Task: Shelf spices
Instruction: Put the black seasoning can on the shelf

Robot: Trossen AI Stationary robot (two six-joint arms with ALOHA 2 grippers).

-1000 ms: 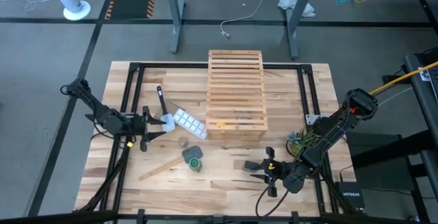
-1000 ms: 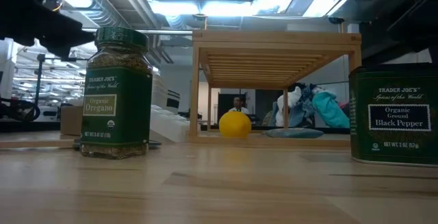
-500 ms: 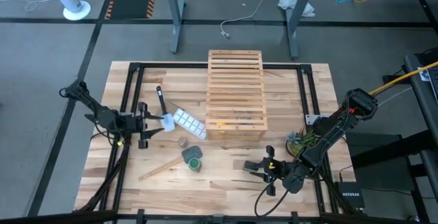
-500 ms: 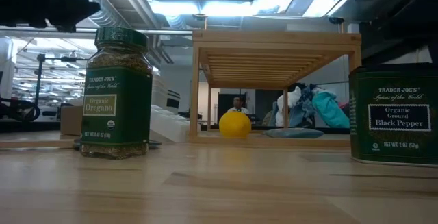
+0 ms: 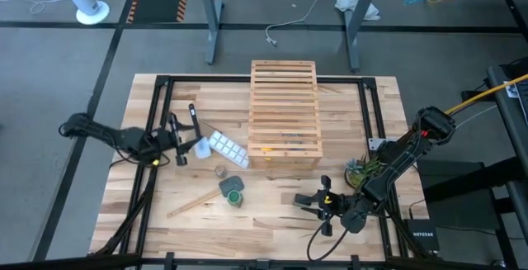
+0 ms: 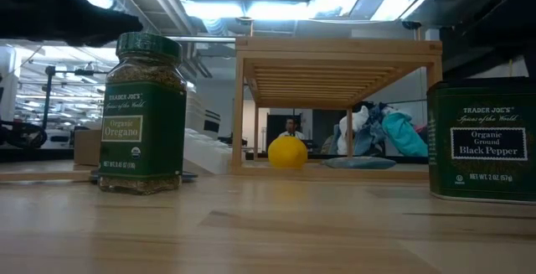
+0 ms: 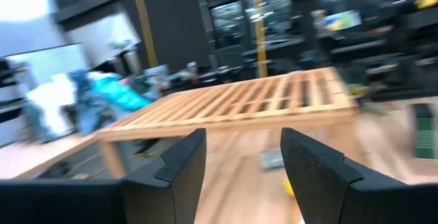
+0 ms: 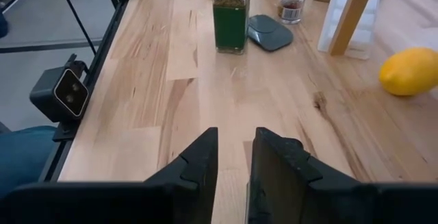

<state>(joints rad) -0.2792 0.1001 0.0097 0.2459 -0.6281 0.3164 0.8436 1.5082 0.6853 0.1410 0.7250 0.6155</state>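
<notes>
The green jar (image 5: 235, 196) (image 6: 142, 115) (image 8: 230, 15) stands upright on its base beside a flat dark pad (image 8: 269, 32). The tiny clear jar (image 5: 220, 172) (image 8: 292, 0) stands just beyond them. The dark pepper tin (image 6: 481, 144) sits on the tabletop and shows at the right edge of the left wrist view. The slatted wooden shelf (image 5: 285, 113) (image 7: 239, 101) stands mid-table. My left gripper (image 5: 177, 142) (image 7: 239, 148) is open, in the air left of the shelf. My right gripper (image 5: 307, 204) (image 8: 234, 136) hovers low near the near edge, its fingers a narrow gap apart.
A lemon (image 6: 287, 152) (image 8: 409, 72) lies under the shelf. A white ice-cube tray (image 5: 227, 148) lies at the shelf's left foot. A wooden stick (image 5: 194, 202) and a black-handled tool (image 5: 195, 121) lie on the left half. A small camera (image 8: 65, 90) sits at the near edge.
My left gripper has moved toward the table's far edge while its arm has drawn back toward the left edge. The jars, the tin and my right arm have stayed put.
</notes>
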